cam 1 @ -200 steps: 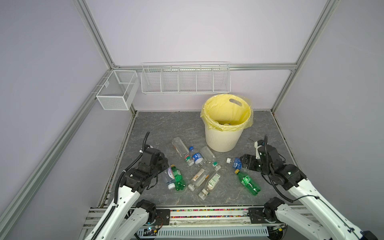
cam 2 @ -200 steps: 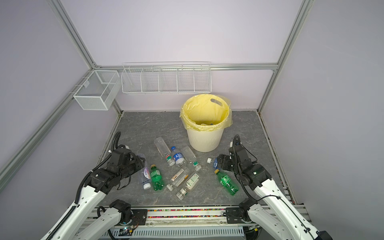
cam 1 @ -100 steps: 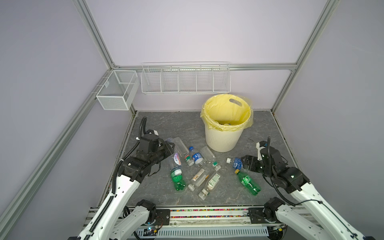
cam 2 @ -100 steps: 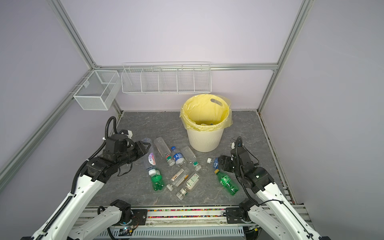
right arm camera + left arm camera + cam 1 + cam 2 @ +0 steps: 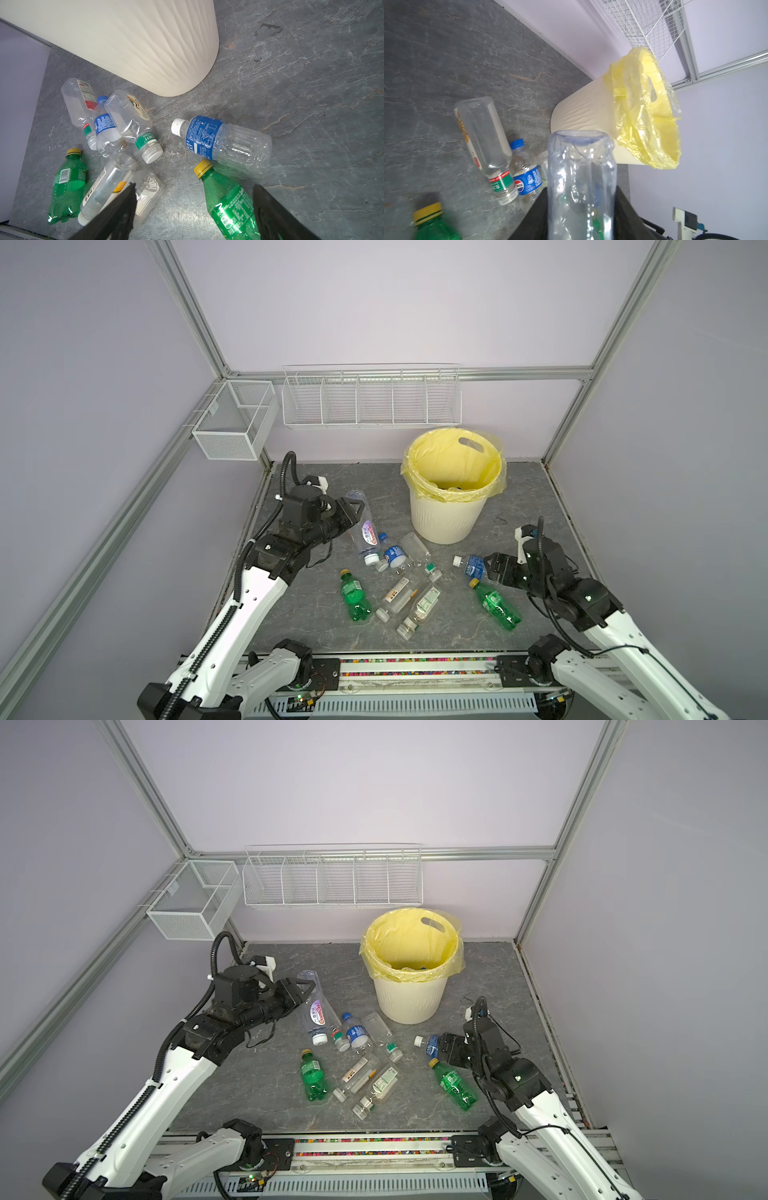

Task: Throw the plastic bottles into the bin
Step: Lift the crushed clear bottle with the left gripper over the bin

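Centre-left, left gripper [image 5: 352,509] clamped on crumpled clear plastic bottle [image 5: 366,533]; lower right, right gripper [image 5: 489,568] jaws apart beside blue-labelled clear bottle [image 5: 471,566]

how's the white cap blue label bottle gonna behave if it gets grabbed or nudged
The blue-label bottle looks empty, so probably very light. Its thin clear ribbed walls would likely dent under a squeeze. Lying on its side on the flat floor, it may roll if nudged, perhaps into the green bottle beside it.
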`<state>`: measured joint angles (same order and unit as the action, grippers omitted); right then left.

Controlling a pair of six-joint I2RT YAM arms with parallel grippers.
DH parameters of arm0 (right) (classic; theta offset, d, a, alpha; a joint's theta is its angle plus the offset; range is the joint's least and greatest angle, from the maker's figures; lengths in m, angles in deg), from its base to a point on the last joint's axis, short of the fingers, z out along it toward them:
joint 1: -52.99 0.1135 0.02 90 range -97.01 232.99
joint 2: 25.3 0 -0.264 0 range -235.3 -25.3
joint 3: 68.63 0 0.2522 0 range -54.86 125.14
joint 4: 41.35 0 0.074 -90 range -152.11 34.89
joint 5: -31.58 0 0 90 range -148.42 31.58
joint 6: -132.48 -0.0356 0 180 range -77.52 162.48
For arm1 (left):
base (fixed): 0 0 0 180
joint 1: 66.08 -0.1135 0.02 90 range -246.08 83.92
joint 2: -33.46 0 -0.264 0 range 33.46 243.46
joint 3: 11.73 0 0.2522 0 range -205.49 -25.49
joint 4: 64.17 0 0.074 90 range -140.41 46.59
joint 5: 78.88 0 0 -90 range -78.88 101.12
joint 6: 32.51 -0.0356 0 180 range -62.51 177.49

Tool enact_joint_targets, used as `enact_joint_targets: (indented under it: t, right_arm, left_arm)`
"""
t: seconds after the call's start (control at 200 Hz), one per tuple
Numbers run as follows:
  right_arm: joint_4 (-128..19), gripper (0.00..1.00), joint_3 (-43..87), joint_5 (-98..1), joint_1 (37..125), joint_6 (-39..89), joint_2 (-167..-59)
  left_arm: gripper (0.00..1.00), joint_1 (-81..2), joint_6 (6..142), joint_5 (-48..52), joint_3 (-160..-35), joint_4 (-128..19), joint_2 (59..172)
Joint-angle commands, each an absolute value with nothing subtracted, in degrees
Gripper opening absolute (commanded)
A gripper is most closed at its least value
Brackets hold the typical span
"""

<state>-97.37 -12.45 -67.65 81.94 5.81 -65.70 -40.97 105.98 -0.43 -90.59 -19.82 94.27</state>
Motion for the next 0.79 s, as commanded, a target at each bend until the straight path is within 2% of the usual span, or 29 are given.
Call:
enact_joint_targets:
  t: [0.0,0.245,0.585,0.79]
  right_arm:
    - [-98.44,0.88,-13.29,-68.48,81.76,4.86,-64.72]
    - [-98.49,0.88,-13.73,-68.58,81.74,4.45,-64.19]
    - [-99.12,0.88,-14.72,-70.68,81.75,4.49,-63.02]
    - [-99.58,0.88,-16.37,-73.26,81.75,3.97,-58.72]
  left_arm:
    - [0.44,-39.16,107.14,-2.06,-95.16,-24.63,97.32]
    - [0.44,-37.42,107.16,-3.87,-99.38,-29.00,102.20]
    - [0.44,-36.92,109.63,-1.34,-84.97,-29.13,90.45]
    - [0.44,-35.67,108.51,1.09,-88.84,-26.88,90.90]
